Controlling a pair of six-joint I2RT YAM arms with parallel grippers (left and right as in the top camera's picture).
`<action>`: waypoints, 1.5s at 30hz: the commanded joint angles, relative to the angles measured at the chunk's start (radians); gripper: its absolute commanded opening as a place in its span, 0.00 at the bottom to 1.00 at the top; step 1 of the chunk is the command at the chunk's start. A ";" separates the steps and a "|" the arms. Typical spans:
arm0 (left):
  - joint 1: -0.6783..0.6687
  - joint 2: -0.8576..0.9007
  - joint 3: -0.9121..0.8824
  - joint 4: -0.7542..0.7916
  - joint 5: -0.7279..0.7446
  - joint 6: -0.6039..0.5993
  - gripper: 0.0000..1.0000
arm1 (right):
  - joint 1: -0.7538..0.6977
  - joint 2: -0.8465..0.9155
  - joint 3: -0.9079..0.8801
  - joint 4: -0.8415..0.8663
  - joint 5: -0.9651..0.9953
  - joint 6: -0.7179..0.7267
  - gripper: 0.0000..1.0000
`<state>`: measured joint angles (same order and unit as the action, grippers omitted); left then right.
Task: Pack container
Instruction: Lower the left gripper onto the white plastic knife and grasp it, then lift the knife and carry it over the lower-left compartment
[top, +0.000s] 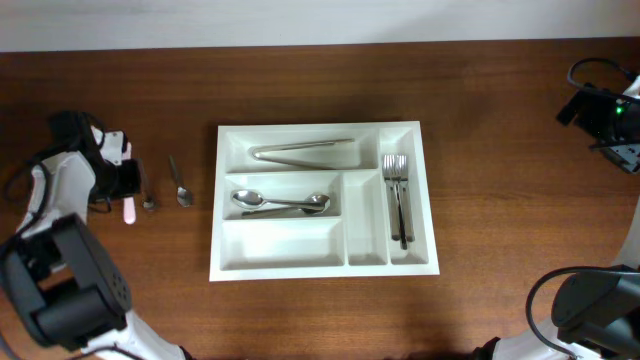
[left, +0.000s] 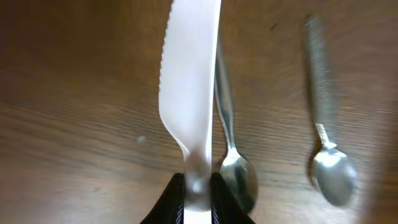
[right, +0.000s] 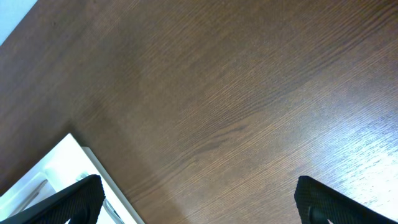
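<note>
The left pincer (left: 198, 186) is clamped on the handle of a white plastic knife (left: 189, 74), with a dark finger (left: 169, 202) on each side of it. The serrated blade runs straight out ahead of the pincer over the brown wooden table (top: 520, 250). Just right of the held knife, almost touching it, lies a metal spoon (left: 235, 171) with its bowl nearest the pincer. Farther right, apart from it, a second spoon (left: 331, 174) lies the same way.

Well to the right of that pincer, in the middle of the table, sits the container (top: 280, 243). It is a large white rectangular plastic tray, lying flat, with raised walls and five compartments. Three long ones are stacked along its left part. The top one holds metal tongs (top: 303, 151) and the middle one a pair of spoons (top: 280, 203). Two narrow ones run crosswise on its right part, and the outermost holds forks (top: 397, 195).

The right pincer (right: 198, 186) is spread wide over the wood, its fingers (right: 68, 202) at the bottom corners of the wrist view. The container lies well to the left of it. One white corner shows beside the finger at the lower left of that view.
</note>
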<state>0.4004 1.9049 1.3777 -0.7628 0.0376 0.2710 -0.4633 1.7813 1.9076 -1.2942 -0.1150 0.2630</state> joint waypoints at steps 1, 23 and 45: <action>-0.025 -0.139 0.025 0.000 0.018 0.103 0.02 | -0.003 -0.013 0.011 0.000 -0.005 0.008 0.99; -0.631 -0.413 0.018 -0.188 0.029 0.549 0.02 | -0.003 -0.013 0.011 -0.001 -0.005 0.008 0.98; -0.930 -0.131 0.010 -0.374 0.026 0.602 0.02 | -0.003 -0.013 0.011 0.000 -0.005 0.008 0.98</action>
<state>-0.5274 1.7458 1.3876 -1.1198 0.0555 0.8490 -0.4633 1.7813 1.9076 -1.2942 -0.1150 0.2623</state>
